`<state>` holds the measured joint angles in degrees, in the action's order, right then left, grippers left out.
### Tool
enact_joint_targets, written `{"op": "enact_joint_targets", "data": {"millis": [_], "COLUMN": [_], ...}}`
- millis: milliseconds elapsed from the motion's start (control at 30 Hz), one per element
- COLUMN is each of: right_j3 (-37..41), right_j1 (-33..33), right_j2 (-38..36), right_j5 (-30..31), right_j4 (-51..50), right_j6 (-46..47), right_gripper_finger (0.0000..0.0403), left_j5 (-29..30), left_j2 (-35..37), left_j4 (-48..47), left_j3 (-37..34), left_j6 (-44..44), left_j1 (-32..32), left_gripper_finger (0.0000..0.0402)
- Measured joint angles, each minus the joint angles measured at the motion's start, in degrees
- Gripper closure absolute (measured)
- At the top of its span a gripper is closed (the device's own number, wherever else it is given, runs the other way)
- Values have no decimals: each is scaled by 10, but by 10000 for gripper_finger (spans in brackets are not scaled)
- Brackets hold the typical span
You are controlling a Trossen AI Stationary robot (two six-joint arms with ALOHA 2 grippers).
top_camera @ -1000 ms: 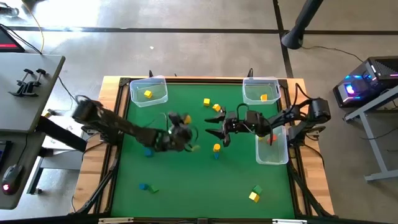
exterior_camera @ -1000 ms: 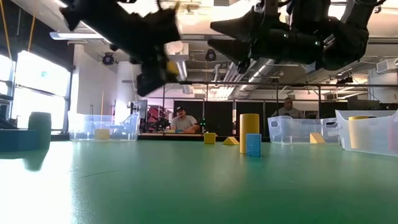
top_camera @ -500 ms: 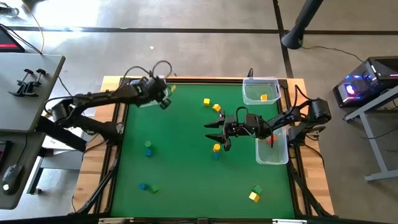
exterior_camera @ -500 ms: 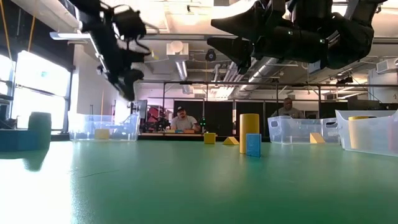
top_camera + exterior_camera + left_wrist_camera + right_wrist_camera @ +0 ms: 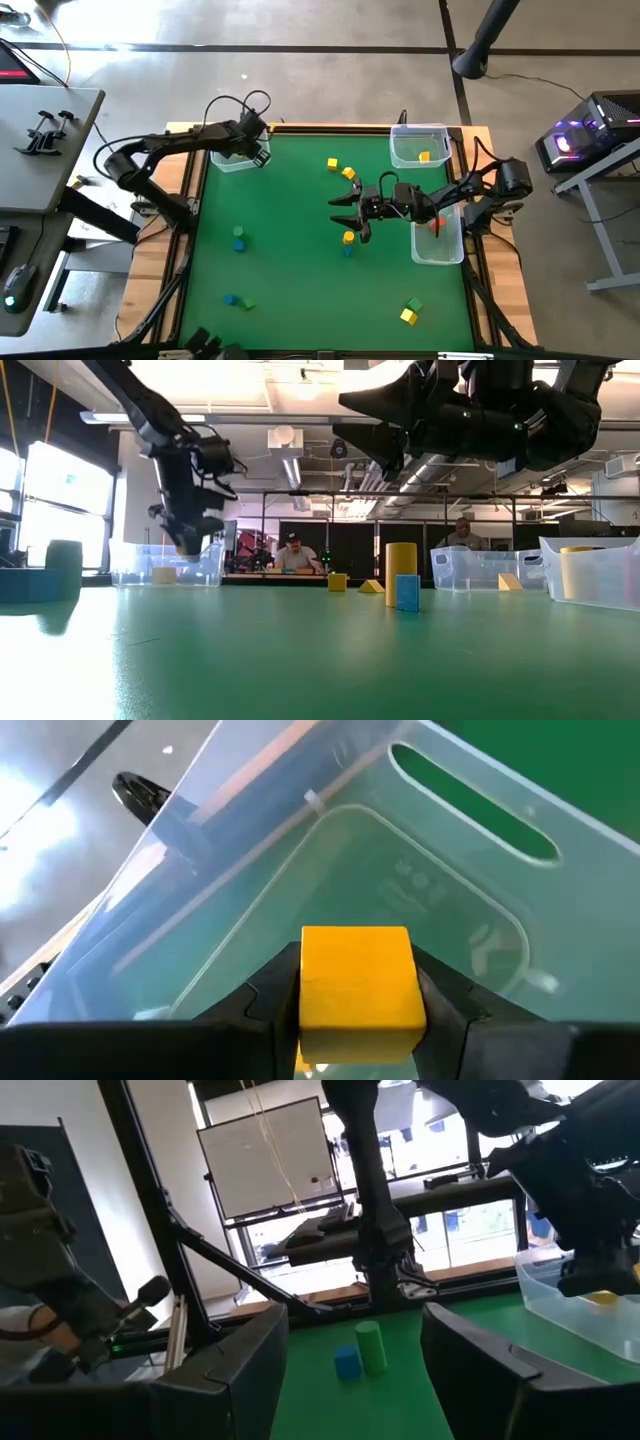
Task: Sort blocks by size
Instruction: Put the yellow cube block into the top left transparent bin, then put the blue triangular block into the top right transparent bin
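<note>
Green mat (image 5: 290, 260), wooden rim; left hand (image 5: 357, 1005) clamping yellow block (image 5: 358, 975), right hand (image 5: 345, 212) apart

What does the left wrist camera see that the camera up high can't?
Only the left wrist view shows the yellow block between the left gripper's fingers, over the clear bin. Only the high view shows the whole green table, the right gripper and the loose blocks. Both show that far-left bin with the left gripper above it.
</note>
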<state>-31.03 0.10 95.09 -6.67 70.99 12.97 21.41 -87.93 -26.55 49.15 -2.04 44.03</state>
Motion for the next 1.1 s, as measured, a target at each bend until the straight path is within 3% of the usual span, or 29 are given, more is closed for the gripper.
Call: {"op": "enact_joint_targets", "data": {"millis": [200, 333, 500, 667, 867, 1100], "right_j3": [0, 0, 0, 0, 0, 0], "right_j1": [0, 0, 0, 0, 6, 16], "right_j2": [0, 0, 0, 0, 0, 0], "right_j5": [0, 0, 3, 16, 24, 41], "right_j4": [-6, -10, -16, -18, -35, -41], "right_j6": [0, 0, 0, 2, 5, -13], "right_gripper_finger": [182, 182, 182, 182, 182, 182], "left_j5": [4, 40, 64, 63, 47, 1], "left_j2": [-12, 11, 72, 156, 259, 306], "left_j4": [28, 23, 14, 42, 204, 539], "left_j3": [0, 0, 0, -27, -152, -319], "left_j6": [5, 17, 9, -3, -36, -44], "left_j1": [0, 0, -21, -94, -217, -362], "left_gripper_finger": [219, 186, 178, 183, 184, 184]}}
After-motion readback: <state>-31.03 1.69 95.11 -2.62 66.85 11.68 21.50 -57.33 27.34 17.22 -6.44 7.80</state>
